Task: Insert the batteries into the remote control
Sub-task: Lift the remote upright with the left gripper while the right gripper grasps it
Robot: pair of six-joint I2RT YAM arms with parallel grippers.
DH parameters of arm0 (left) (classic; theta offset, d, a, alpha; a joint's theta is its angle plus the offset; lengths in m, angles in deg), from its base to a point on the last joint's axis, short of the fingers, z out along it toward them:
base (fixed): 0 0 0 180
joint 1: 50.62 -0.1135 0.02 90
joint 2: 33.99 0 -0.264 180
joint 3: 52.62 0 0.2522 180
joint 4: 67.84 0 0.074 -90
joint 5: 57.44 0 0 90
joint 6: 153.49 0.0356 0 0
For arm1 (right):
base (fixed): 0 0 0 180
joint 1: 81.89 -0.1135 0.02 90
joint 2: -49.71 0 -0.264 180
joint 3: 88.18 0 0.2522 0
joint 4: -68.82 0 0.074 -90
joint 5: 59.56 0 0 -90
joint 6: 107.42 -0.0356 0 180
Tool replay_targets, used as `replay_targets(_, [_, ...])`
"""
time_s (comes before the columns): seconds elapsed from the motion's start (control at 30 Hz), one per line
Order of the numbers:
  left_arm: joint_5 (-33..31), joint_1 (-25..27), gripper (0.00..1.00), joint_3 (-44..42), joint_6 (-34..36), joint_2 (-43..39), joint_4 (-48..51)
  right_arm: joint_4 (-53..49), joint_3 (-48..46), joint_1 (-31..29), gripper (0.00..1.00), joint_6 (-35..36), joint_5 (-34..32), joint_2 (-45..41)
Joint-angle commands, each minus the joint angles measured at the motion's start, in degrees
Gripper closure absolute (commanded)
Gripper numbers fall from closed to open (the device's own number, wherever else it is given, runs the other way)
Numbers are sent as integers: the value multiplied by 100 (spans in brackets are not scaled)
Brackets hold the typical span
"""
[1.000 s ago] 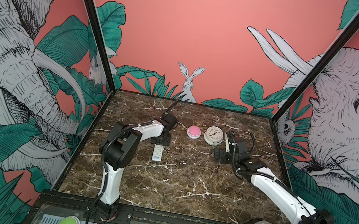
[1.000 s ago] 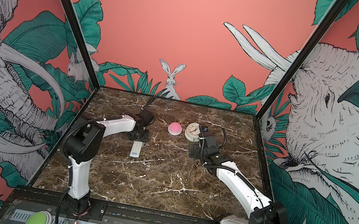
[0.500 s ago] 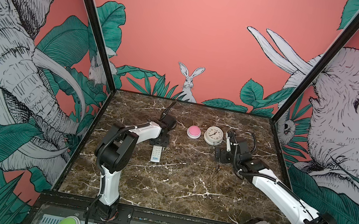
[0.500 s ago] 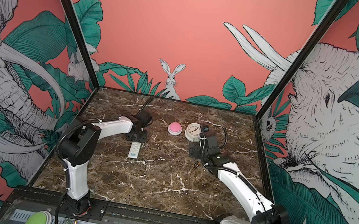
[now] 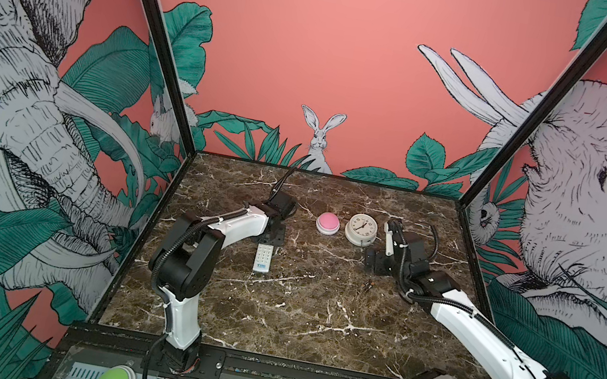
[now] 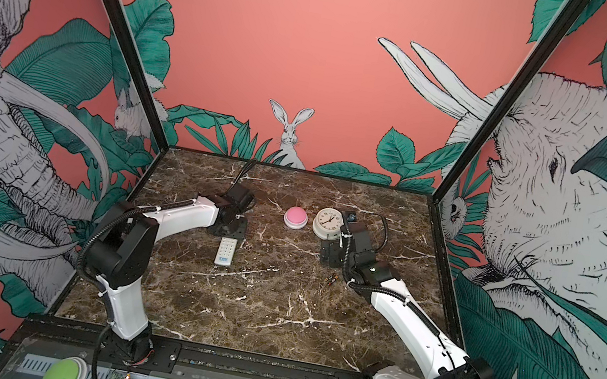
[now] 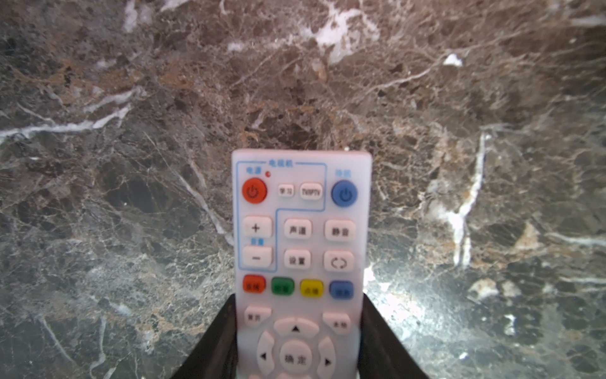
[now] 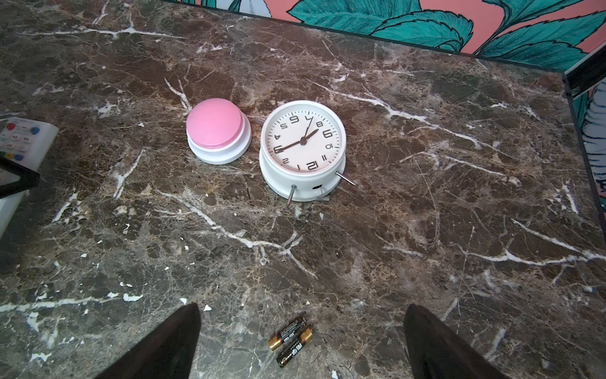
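At nine o'clock on the table (image 5: 292, 315), the left gripper (image 7: 296, 328) is clamped across the remote control (image 7: 300, 229), buttons up, probably to turn its back uppermost. At three o'clock the batteries (image 8: 290, 341) lie side by side near the right gripper (image 8: 301, 306), which hangs spread wide and empty, ready to pick one.

white remote control (image 7: 300, 262), black-and-gold batteries (image 8: 288, 332), pink button (image 8: 214, 128), brown white-veined marble table (image 8: 426, 229)

Left arm (image 5: 228, 223) extended toward the far edge of the counter (image 5: 311, 327). Left gripper (image 7: 299, 300) low, jaws clamped on the sides of the remote control (image 7: 301, 229). Right arm (image 5: 472, 325) extended likewise. Right gripper (image 8: 301, 308) above the counter, jaws spread wide, empty.
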Motion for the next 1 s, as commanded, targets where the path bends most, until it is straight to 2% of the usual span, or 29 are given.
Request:
replay_targets(0.0, [26,20,77,-132,90,-515,-78,86,157,-38,1,-38,99,-131])
replay_targets(0.2, [270,22,77,-587,310,-1198,-759,-126,232,-43,1,61,113,-179])
replay_targets(0.33, [539,22,77,-780,408,-1515,-1033,-10,163,-41,1,-15,524,-311])
replay_targets(0.63, [1464,-16,77,-1297,335,-2296,-2091,748,148,-42,1,-134,2252,-432])
replay_targets(0.77, [2071,-113,77,-1301,314,-2591,-2448,1174,397,-94,1,-200,2953,-422])
replay_targets(0.97, [3123,-164,76,-1358,58,-2969,-3322,1957,275,-132,1,-531,3795,-413])
